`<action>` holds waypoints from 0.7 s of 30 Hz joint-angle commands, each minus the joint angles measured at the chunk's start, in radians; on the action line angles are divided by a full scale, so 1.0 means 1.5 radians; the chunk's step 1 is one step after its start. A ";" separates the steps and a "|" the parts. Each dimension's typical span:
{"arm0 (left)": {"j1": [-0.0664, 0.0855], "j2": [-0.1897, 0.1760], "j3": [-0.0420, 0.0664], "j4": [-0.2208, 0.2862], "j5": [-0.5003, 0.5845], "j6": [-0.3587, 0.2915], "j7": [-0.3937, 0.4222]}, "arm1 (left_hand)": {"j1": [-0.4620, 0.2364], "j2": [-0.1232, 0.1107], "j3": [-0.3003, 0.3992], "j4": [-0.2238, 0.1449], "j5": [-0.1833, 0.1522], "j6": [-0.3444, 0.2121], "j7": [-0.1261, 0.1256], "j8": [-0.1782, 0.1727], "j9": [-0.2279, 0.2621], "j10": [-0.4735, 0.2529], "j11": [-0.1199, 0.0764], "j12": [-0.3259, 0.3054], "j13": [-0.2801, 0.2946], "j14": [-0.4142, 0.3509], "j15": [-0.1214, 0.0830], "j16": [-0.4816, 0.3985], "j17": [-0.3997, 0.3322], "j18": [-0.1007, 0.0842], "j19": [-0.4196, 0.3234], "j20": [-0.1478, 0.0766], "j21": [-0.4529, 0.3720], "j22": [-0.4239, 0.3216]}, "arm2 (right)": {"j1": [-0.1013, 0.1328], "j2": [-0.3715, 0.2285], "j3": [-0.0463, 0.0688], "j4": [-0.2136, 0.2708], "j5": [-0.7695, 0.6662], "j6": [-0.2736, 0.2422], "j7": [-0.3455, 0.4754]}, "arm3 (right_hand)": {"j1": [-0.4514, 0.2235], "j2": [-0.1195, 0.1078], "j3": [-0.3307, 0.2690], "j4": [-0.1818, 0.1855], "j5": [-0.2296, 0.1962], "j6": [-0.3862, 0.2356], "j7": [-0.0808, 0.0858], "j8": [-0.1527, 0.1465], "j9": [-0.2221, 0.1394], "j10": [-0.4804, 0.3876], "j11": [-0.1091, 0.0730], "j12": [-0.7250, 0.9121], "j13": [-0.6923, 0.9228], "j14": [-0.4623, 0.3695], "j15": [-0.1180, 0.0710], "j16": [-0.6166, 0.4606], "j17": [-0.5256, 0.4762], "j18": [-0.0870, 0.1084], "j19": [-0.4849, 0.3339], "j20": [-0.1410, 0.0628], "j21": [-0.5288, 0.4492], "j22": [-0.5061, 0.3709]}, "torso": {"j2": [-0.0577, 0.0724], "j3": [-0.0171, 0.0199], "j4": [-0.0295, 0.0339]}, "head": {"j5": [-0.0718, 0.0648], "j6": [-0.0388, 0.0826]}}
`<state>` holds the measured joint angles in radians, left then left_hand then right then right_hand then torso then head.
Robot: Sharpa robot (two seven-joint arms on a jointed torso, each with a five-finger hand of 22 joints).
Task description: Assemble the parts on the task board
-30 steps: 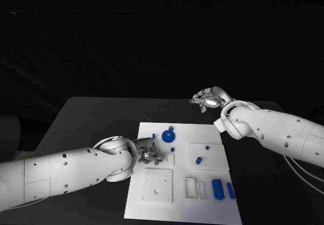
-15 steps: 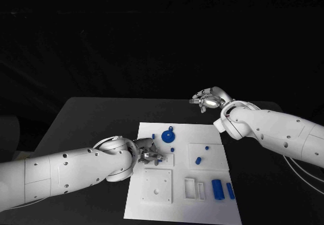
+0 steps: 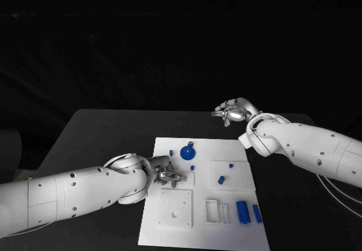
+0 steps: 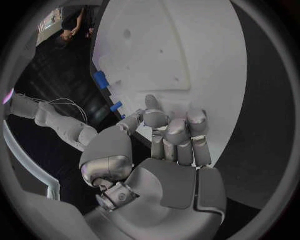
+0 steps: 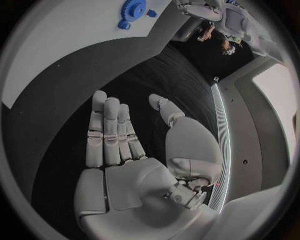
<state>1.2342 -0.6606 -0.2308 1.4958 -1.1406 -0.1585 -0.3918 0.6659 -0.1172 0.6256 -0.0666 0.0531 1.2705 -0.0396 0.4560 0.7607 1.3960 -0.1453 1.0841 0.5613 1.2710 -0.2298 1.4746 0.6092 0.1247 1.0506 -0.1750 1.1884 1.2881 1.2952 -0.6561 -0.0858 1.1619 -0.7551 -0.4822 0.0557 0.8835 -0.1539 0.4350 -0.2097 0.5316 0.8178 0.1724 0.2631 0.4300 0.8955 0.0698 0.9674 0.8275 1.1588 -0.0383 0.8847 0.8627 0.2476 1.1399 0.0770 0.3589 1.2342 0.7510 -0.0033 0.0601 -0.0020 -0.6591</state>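
Observation:
The white task board (image 3: 203, 230) lies mid-table. A blue gear (image 3: 188, 152) sits near its far end, and the gear (image 5: 132, 8) also appears in the right wrist view. Small blue pegs (image 3: 221, 179) lie mid-board, and two blue cylinders (image 3: 242, 210) lie near the right edge. My left hand (image 3: 167, 175) hovers over the board's left side, fingers curled down with the thumb against them (image 4: 169, 135). No part can be seen inside it. My right hand (image 3: 235, 112) hovers beyond the board's far edge, with its fingers (image 5: 109, 135) partly curled, together and empty.
A square white plate with a hole (image 3: 175, 207) and two slotted frames (image 3: 216, 210) sit on the board's near half. The black table (image 3: 98, 136) surrounds the board. My right forearm (image 3: 302, 144) reaches over the table's right side.
My left hand has shifted slightly right over the board. It now covers the small blue part that lay beside its fingertips. The right hand has not moved.

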 commanded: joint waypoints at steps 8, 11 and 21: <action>0.001 -0.006 0.005 0.001 0.004 0.006 -0.001 | 0.003 -0.034 0.013 0.026 -0.003 -0.009 0.000 0.006 0.002 -0.001 -0.002 0.001 -0.003 -0.005 -0.005 -0.003 0.000 0.005 -0.003 -0.064 0.001 -0.002 | 0.000 -0.001 0.000 0.000 0.000 0.007 0.003 | -0.007 0.002 -0.002 0.002 0.003 -0.001 0.005 0.004 -0.001 -0.003 -0.001 0.003 -0.001 -0.005 0.000 -0.003 0.001 0.009 -0.002 0.001 -0.004 0.001 | 0.000 0.0000 0.0000 | -0.001 0.000; 0.001 -0.006 0.014 -0.001 0.009 0.002 0.001 | 0.003 -0.044 0.016 0.036 -0.003 -0.011 0.000 0.007 0.003 -0.001 -0.001 0.000 -0.004 -0.006 -0.005 -0.003 0.000 0.005 -0.003 -0.064 0.001 -0.003 | 0.000 -0.001 0.000 0.000 0.000 0.007 0.003 | -0.007 0.002 -0.003 0.002 0.003 -0.001 0.005 0.004 -0.001 -0.003 -0.001 0.003 -0.002 -0.005 0.000 -0.003 0.001 0.009 -0.002 0.001 -0.004 0.001 | 0.000 -0.0001 0.0003 | -0.001 0.000; 0.001 -0.006 0.026 0.000 0.040 0.007 0.008 | -0.001 -0.029 -0.085 0.020 -0.002 -0.026 0.002 0.007 0.007 -0.006 0.000 -0.003 -0.009 -0.016 -0.006 -0.004 0.000 0.008 -0.021 -0.063 0.001 -0.003 | -0.001 -0.001 0.000 0.000 0.000 0.007 0.003 | -0.007 0.002 -0.003 0.002 0.003 -0.002 0.005 0.003 -0.001 -0.004 -0.001 0.004 -0.002 -0.005 0.000 -0.003 0.001 0.009 -0.002 0.001 -0.004 0.001 | 0.000 0.0000 0.0005 | 0.000 0.000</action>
<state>1.2354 -0.6713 -0.1926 1.4944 -1.1128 -0.1582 -0.3929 0.6643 -0.1775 0.5211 -0.0246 0.0531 1.2359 -0.0375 0.4641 0.7710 1.3921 -0.1457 1.0841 0.5494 1.2522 -0.2370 1.4708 0.6081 0.1247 1.0250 -0.1677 1.1924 1.2824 1.2944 -0.6581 -0.0859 1.1612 -0.7544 -0.4821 0.0557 0.8835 -0.1540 0.4350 -0.2097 0.5315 0.8136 0.1728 0.2632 0.4291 0.8957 0.0700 0.9674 0.8255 1.1587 -0.0383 0.8847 0.8634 0.2475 1.1399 0.0770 0.3589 1.2350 0.7508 -0.0035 0.0608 -0.0025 -0.6584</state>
